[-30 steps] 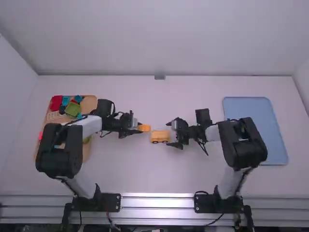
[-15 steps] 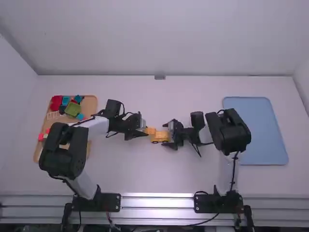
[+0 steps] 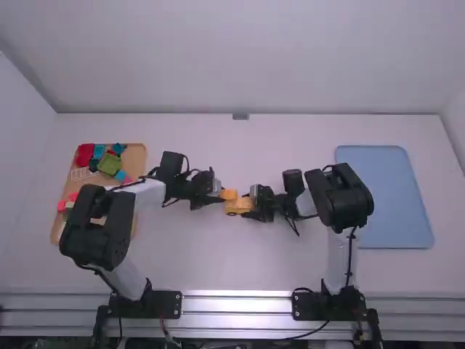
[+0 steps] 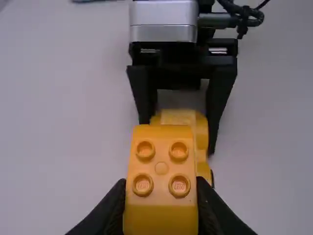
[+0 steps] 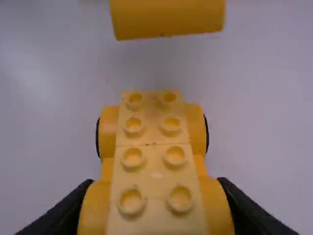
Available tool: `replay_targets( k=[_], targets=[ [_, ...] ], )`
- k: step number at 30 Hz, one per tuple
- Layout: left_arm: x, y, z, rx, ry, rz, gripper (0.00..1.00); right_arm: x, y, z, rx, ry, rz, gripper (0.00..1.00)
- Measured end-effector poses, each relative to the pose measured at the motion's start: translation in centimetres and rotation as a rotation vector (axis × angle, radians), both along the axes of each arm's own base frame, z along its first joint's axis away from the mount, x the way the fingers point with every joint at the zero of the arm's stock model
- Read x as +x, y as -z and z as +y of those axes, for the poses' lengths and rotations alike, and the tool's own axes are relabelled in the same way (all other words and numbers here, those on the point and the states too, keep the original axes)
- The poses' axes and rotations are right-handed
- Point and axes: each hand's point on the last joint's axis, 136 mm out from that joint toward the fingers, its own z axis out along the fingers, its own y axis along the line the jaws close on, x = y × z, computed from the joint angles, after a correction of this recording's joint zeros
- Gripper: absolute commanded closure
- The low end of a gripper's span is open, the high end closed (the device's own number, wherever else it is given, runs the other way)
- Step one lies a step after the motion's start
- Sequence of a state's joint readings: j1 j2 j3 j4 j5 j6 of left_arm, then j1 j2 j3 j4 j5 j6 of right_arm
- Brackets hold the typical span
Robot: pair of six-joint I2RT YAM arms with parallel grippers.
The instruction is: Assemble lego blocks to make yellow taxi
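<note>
Near the table's middle, my left gripper [image 3: 220,195] holds a yellow-orange block [image 3: 229,194] just left of and partly over the yellow wheeled car base [image 3: 237,207]. My right gripper [image 3: 251,206] grips that base from the right. In the left wrist view the studded block [image 4: 161,166] is clamped by my left gripper [image 4: 161,215], with the car base [image 4: 201,137] lower behind it. The right wrist view has the studded car base [image 5: 154,156] between the fingers of my right gripper [image 5: 155,210]; the held block [image 5: 168,17] is above and apart from its far end.
At the left stands a wooden tray [image 3: 136,154] with several coloured blocks, partly under the left arm. A blue tray [image 3: 396,196] lies at the right, beside the right arm.
The left gripper with its block has moved right, towards the car base. The right gripper has shifted left and closed on the base, and the right arm's elbow has swung left.
</note>
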State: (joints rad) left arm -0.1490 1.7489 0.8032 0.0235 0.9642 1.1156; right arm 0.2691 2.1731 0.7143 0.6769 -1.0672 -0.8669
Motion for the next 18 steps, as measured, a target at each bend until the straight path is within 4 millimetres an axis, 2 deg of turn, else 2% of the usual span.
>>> replay_targets(
  k=[6, 11, 18],
  targets=[
    [-0.1, 0.1, -1.4, -0.056, -0.015, -0.024, 0.85, 0.0, 0.0, 0.0, 0.0, 0.0, 0.001, 0.5],
    [-0.6, 0.6, -2.4, -0.077, -0.011, 0.015, 0.91, -0.1, 0.0, 0.0, -0.001, 0.0, 0.004, 0.5],
    [-0.7, 3.0, -2.5, -0.072, -0.033, 0.11, 0.91, -0.1, 0.0, 0.0, -0.001, 0.0, 0.004, 0.5]
  ],
)
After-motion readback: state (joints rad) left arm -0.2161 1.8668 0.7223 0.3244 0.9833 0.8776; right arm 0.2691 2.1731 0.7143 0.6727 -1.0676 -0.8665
